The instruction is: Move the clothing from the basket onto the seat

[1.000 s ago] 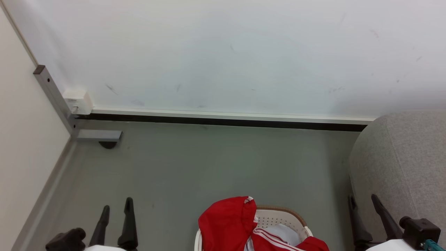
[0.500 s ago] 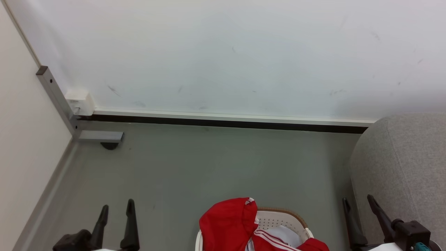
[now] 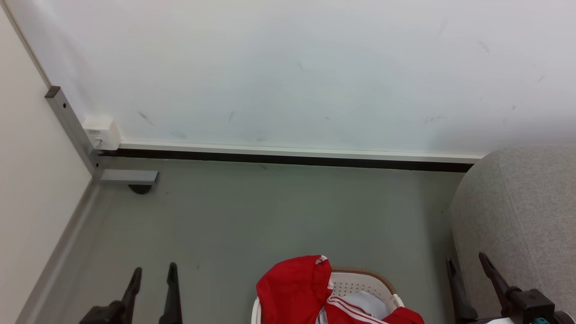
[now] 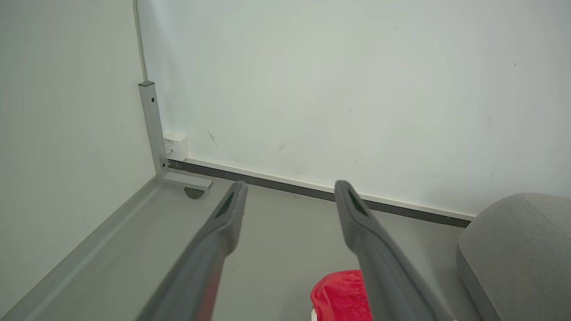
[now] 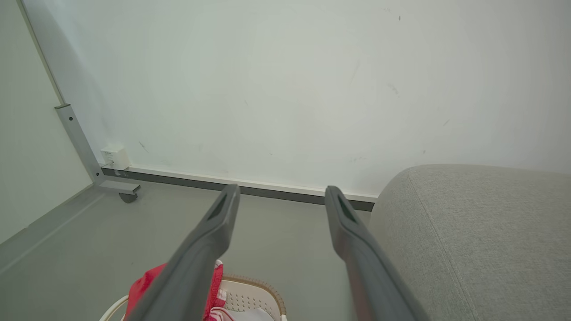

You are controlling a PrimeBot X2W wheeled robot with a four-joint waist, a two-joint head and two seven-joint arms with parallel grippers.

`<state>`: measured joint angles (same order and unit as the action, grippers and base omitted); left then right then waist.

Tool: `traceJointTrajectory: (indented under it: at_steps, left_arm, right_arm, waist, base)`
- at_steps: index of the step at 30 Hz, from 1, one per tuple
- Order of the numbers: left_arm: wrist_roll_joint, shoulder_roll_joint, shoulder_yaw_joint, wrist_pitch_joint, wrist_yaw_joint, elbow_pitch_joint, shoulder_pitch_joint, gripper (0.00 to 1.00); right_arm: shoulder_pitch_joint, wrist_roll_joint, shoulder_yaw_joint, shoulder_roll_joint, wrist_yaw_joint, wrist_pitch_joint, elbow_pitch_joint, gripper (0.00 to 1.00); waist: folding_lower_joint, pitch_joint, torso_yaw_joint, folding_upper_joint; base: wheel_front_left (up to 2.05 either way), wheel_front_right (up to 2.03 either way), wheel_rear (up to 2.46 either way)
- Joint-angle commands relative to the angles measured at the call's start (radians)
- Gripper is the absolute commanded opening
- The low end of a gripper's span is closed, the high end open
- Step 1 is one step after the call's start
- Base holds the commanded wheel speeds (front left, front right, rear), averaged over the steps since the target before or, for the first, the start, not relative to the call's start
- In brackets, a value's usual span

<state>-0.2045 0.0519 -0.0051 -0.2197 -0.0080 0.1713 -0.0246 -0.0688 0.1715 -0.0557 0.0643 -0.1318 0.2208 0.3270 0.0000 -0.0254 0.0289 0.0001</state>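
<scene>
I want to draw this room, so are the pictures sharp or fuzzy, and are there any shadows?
Head view: soft, even light, everything sharp, a dim shadow on the floor beside the seat. Left wrist view: the left claw turns fuzzy near the lens, at the bottom edge. Right wrist view: the wide lens makes the metal post lean; the seat's weave looks crisp.

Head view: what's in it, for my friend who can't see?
Red clothing with white stripes spills over a white basket on a grey floor. A grey seat stands to its right. The left gripper and right gripper, open and empty, flank it.
</scene>
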Motion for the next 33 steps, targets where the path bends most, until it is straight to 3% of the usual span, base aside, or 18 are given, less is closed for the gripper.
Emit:
traceJointTrajectory:
  at_steps: [1, 23, 33]
  left_arm:
    - [0.024, 0.009, 0.003, -0.011, -0.001, 0.001, -0.009, 1.0]
    - [0.176, 0.003, 0.005, -0.046, -0.001, 0.022, -0.021, 1.0]
    - [0.174, 0.001, 0.012, -0.045, -0.005, 0.026, -0.019, 1.0]
  right_arm:
    - [0.008, -0.021, 0.006, 0.001, 0.002, 0.009, 0.004, 1.0]
    - [0.006, -0.122, 0.02, -0.012, 0.002, 0.046, 0.04, 1.0]
    - [-0.001, -0.106, 0.016, -0.013, 0.002, 0.045, 0.039, 1.0]
  waist:
    - [0.0, 0.0, -0.001, -0.0001]
    - [0.0, -0.002, -0.005, -0.0001]
    - [0.0, 0.006, -0.017, -0.0001]
  base:
    - [0.0, 0.0, 0.0]
    - [0.0, 0.0, 0.0]
    - [0.0, 0.0, 0.0]
